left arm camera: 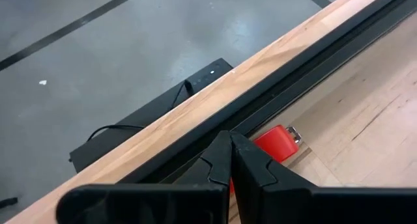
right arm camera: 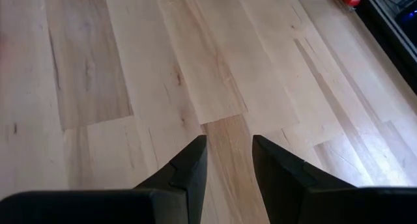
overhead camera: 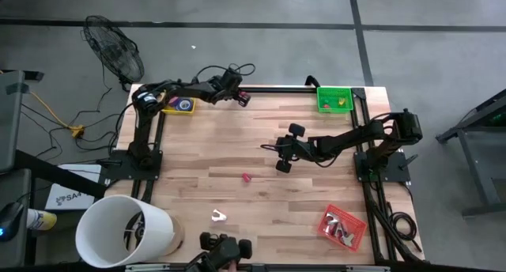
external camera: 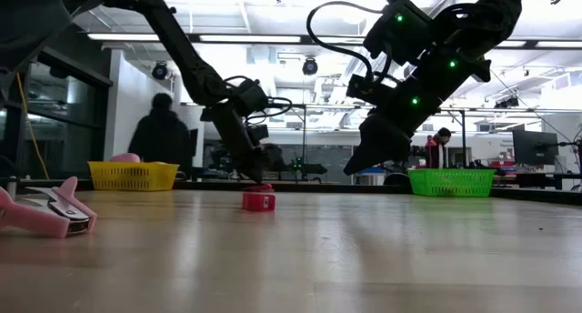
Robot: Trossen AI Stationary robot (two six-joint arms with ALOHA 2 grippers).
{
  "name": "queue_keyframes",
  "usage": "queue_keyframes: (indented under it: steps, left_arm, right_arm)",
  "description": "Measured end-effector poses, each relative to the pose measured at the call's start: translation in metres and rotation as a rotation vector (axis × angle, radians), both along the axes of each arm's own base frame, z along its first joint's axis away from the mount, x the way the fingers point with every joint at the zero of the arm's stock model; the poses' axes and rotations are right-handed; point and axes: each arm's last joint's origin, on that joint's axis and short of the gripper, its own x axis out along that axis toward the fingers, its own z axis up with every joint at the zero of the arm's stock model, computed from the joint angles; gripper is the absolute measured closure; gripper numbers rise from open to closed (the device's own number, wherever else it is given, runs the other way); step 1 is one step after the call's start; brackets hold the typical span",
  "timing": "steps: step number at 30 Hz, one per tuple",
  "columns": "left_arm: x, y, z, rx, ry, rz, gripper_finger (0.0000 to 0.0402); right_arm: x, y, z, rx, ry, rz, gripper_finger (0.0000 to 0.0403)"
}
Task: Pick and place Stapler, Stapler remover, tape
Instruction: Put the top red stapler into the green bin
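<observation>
In the high view the left arm reaches along the top edge of the counter from the upper left, its left gripper ending just above centre-left at the black rail, beside a red stapler that is mostly hidden there. The right arm stretches from the right edge leftward, bent at the elbow, with the right gripper over bare wood at mid-frame. A small pink tape piece lies just below centre, and a white staple remover sits lower, left of centre. A yellow basket is at upper left, a green basket at upper right, and a red basket at lower right.

In the low view the left arm slants down at centre-left over the small red-pink piece; a pink object lies at far left, its long axis running across the frame.

In the left wrist view the jaws are pressed together, empty, with the stapler's red end just behind them, its long axis pointing toward the upper right along the rail.

In the right wrist view the jaws stand slightly spread over bare wood, holding nothing.
</observation>
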Motion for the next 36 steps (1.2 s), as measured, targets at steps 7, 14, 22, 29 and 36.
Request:
queue_keyframes:
  steps: [7,14,22,29,36]
  left_arm:
    - [0.002,-0.004,-0.001,-0.017,0.003,-0.025,0.0401]
    - [0.006,-0.011,-0.004,-0.041,0.012,-0.06,0.0401]
    - [0.007,-0.015,-0.006,-0.049,0.039,-0.08,0.0401]
    - [0.006,-0.016,-0.005,-0.055,0.062,-0.11,0.0401]
    - [0.007,-0.016,-0.005,-0.062,0.052,-0.16,0.0401]
  right_arm:
    - [0.0,0.0,0.0,0.015,-0.004,0.002,0.0289]
    - [-0.001,0.0,-0.001,0.026,0.002,-0.004,0.0289]
    - [-0.002,0.001,-0.002,0.041,0.016,-0.005,0.0289]
    - [-0.003,0.001,-0.003,0.054,0.03,0.006,0.0289]
    - [-0.003,0.002,-0.004,0.06,0.04,0.018,0.0289]
